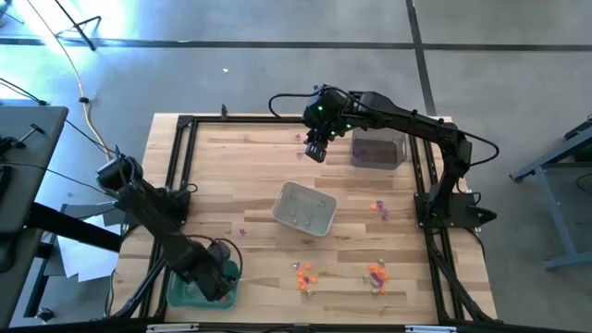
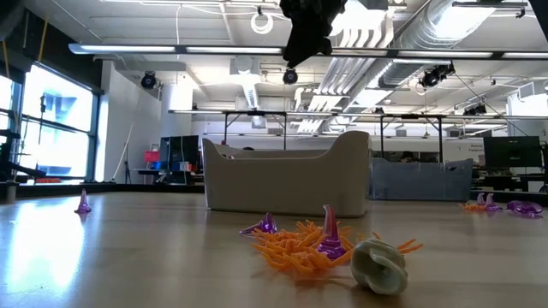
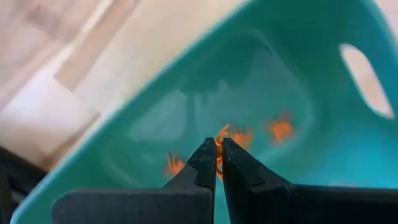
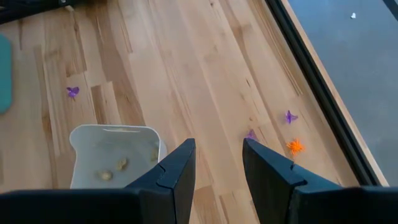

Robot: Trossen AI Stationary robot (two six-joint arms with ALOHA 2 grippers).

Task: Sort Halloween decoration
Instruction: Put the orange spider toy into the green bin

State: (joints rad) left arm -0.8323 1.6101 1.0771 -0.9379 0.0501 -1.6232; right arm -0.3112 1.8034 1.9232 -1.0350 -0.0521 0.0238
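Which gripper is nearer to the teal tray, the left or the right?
Left. The left gripper is shut directly over the teal tray at the near left corner; the right gripper hangs open far across the table, beside the dark tray.

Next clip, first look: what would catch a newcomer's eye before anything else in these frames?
Probably the teal tray at the table's near left corner, with the left gripper shut on an orange trinket over it and more orange trinkets lying inside. Next, the white tray at mid-table holding pale pieces, with the right gripper open, raised above the far side. Orange and purple trinkets still lie scattered along the near edge.
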